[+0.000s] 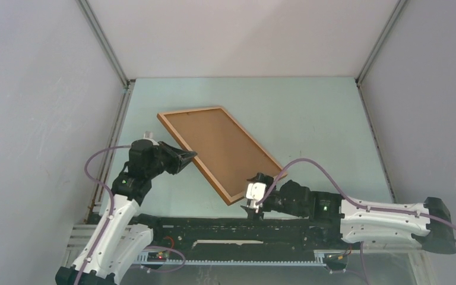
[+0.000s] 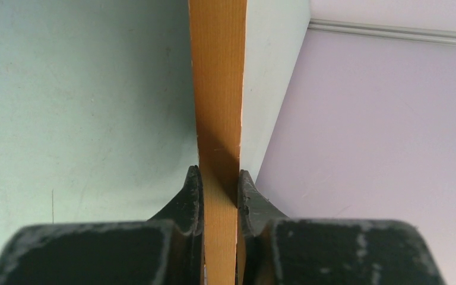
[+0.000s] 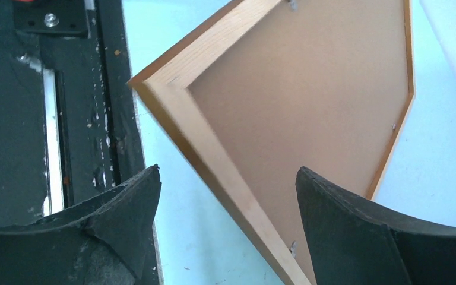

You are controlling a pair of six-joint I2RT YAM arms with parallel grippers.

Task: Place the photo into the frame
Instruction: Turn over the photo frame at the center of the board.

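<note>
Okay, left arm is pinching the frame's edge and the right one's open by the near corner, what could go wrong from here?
1. The left gripper's jaws pinch only a thin rail of the frame, so it could pivot or slip free.
2. The right gripper's jaws stand open around the near rail without gripping it; a stray move might knock the frame askew.

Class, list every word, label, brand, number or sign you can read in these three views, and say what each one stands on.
None can be read in any view.
The frame shows only bare wood and a plain brown back.
The white block at the right wrist is too small to tell whether it bears print.
The green lights on the arms are not text.
</note>
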